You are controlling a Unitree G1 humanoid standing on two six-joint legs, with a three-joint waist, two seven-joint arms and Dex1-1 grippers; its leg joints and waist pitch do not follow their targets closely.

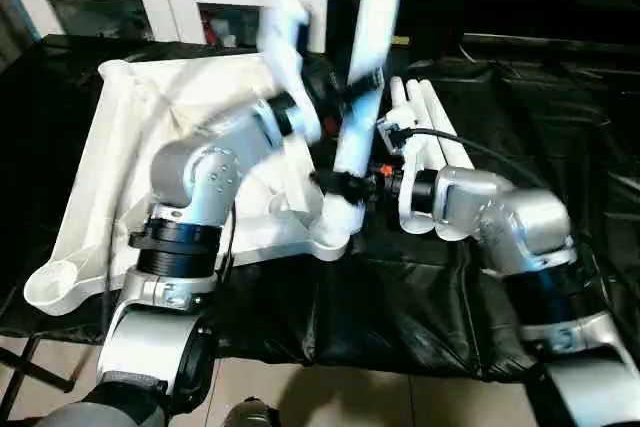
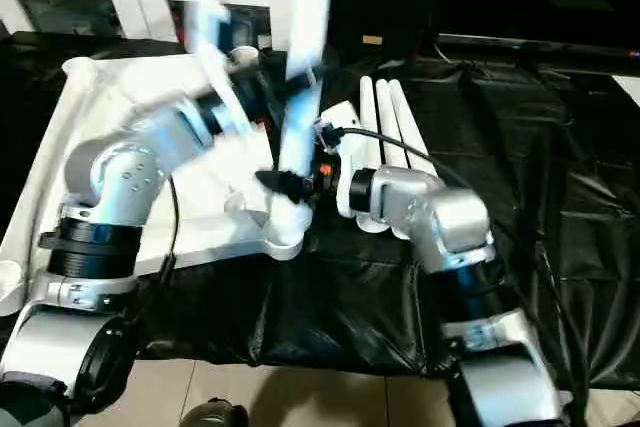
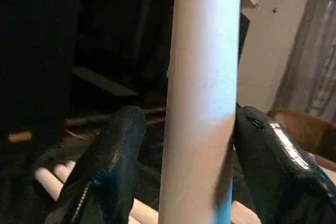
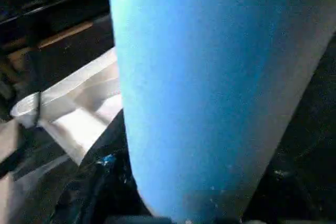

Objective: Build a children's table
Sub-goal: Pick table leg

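Both arms at one table leg held in the air at a corner of the upturned tabletop.

The white tabletop [image 1: 120, 157] lies ribbed side up on the black-covered desk [image 1: 420, 317], toward its left. A leg [image 1: 362, 77] is held nearly upright in the air at the tabletop's near right corner. The left end effector [image 3: 184, 145] straddles the leg higher up, its fingers [image 3: 113, 156] set apart on either side, a gap showing. The right end effector [image 1: 345, 185] is at the leg's foot; its grip cannot be told. Three spare legs [image 1: 430, 127] lie together just right of the tabletop.
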